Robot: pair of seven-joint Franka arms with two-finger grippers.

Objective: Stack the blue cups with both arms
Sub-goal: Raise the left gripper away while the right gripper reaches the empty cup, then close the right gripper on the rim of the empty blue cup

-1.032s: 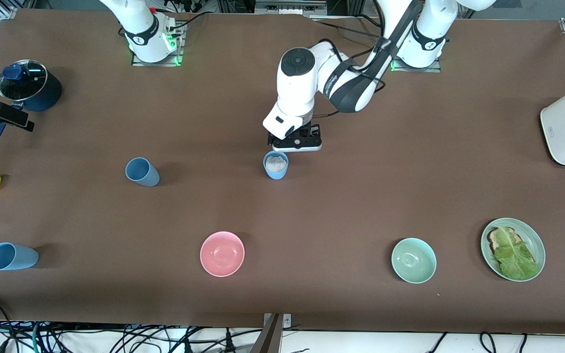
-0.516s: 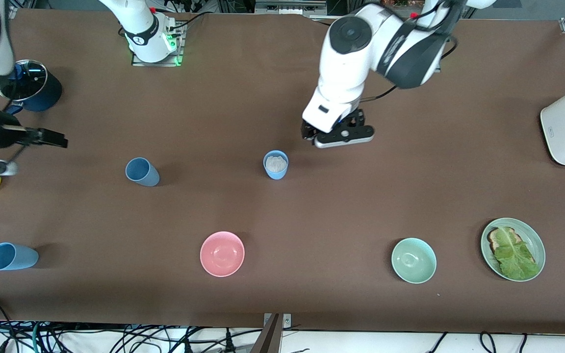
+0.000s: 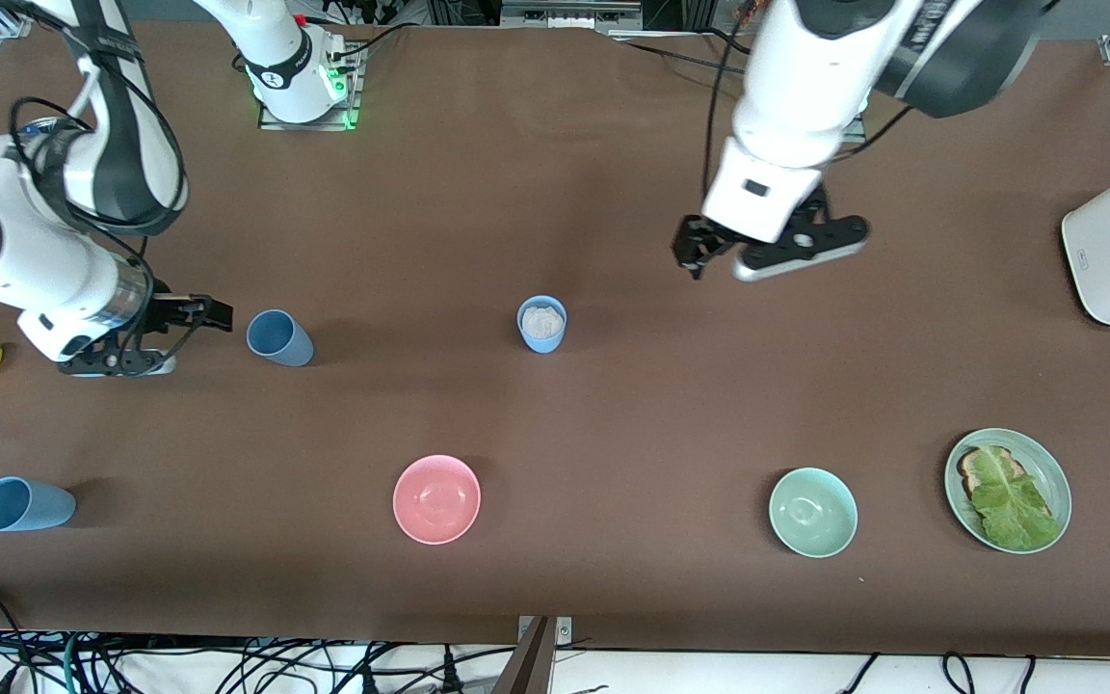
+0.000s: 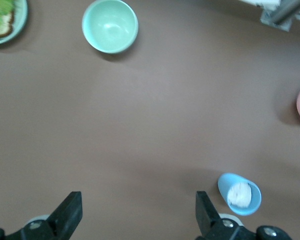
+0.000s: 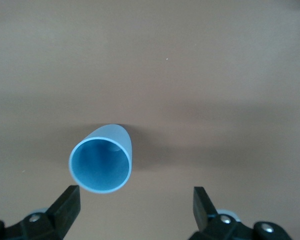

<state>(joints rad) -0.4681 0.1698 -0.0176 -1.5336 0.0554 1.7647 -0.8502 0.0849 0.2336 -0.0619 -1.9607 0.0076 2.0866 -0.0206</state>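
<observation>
Brown bench (image 3: pixel 613 405) carrying two upright blue tumblers near its middle line, the landmark being the sky-blue cup (image 3: pixel 542 324), whose inside shows whitish-grey. The slate-blue cup (image 3: pixel 278 337) stands well apart from it toward the right arm's end. The upper links of both arms are cut off at the frame edge, and the left arm appears blurred. The right hand (image 3: pixel 191 318) is well above the bench, just beside the slate-blue cup on the side away from the landmark, with its fingers (image 5: pixel 65 207) spread wide and holding nothing; in the right wrist view that cup (image 5: pixel 101 159) lies ahead of the fingertips, apart from both. The left hand (image 3: pixel 709 253) hangs over bare bench toward the left arm's end from the landmark, likewise spread wide and empty; in the left wrist view the landmark cup (image 4: pixel 239 193) sits near one fingertip (image 4: pixel 204 207), outside the gap.
</observation>
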